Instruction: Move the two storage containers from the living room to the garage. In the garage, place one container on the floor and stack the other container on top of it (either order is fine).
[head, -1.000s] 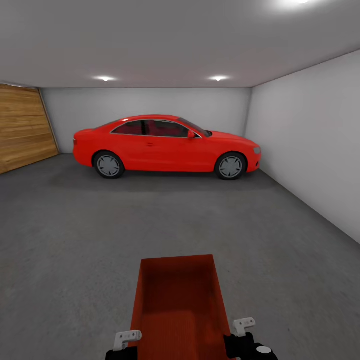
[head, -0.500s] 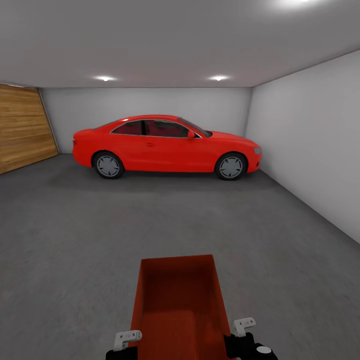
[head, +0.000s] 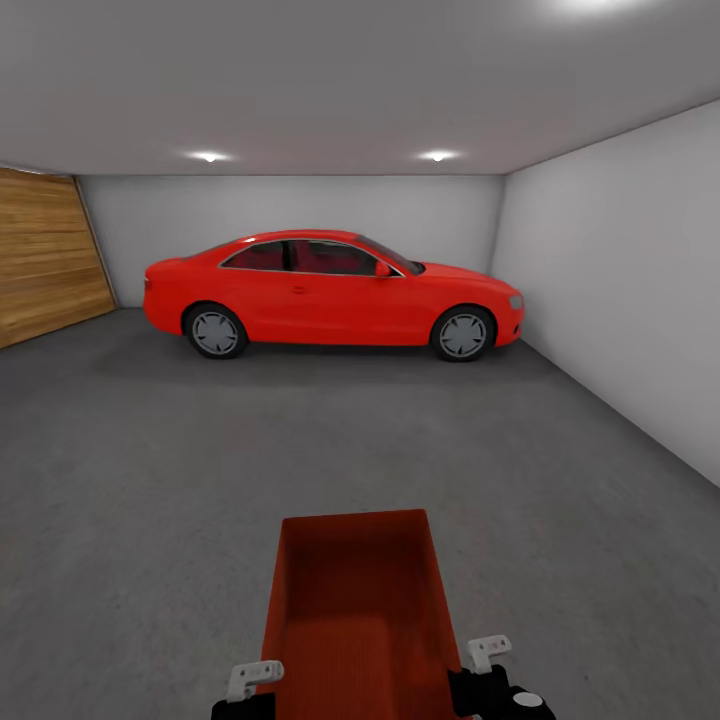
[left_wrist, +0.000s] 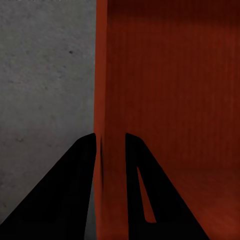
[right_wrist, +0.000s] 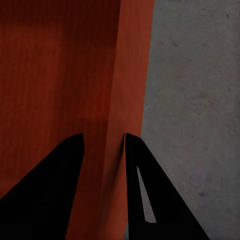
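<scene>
I am in the garage, and an orange-red storage container (head: 355, 600) is held in front of me, low in the head view, above the dark grey concrete floor (head: 150, 470). My left gripper (head: 255, 678) is shut on its left wall; the left wrist view shows that thin wall (left_wrist: 102, 100) pinched between the two dark fingers. My right gripper (head: 487, 653) is shut on the right wall (right_wrist: 127, 90) the same way. The container (left_wrist: 175, 90) is open-topped and empty inside.
A red car (head: 330, 292) stands side-on across the far end. A light wooden door (head: 45, 255) fills the left wall. A white wall (head: 620, 300) runs along the right. Open concrete lies between me and the car.
The view has crept slightly; the car sits a few pixels wider in frame. The container and both grippers keep the same place relative to me.
</scene>
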